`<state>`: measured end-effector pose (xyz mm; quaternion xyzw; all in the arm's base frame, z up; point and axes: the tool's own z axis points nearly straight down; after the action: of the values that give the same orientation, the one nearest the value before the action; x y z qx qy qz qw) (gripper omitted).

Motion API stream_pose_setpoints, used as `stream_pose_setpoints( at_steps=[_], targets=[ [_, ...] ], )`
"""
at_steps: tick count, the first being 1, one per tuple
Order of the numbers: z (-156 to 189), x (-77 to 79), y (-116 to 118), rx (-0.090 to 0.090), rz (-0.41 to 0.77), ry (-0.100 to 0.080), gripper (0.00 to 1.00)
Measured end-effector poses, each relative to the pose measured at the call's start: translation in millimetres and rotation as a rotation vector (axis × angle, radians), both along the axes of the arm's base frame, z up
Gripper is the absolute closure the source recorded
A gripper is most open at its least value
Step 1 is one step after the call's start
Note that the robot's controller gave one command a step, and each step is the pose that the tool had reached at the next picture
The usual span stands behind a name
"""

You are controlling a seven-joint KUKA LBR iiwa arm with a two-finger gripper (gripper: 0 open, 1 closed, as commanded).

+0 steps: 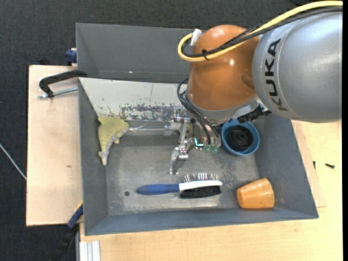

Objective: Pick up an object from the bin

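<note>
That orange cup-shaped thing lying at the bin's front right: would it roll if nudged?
Probably a little: the orange cup-shaped piece lies on its side and looks rounded. Being tapered, it would likely curve rather than run straight. The bin wall close by should stop it.

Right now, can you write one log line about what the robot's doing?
gripper: middle of bin, low over floor | nearest: blue-handled brush, blue cup | further: orange cup, yellow-green toy by left wall
</note>
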<state>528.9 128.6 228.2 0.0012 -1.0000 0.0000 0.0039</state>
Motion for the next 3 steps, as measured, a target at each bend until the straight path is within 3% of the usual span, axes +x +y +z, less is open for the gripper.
stream_pose_setpoints(
  at_steps=[1,2,3],
  targets=[
    [-128.7,-25.6,-50.8,0.0,0.218,0.0,0.0],
    [-124.7,-23.1,-48.6,0.003,0.219,-0.009,1.0],
    [-30.0,-12.4,-60.9,0.002,0.18,-0.021,1.0]
  ],
)
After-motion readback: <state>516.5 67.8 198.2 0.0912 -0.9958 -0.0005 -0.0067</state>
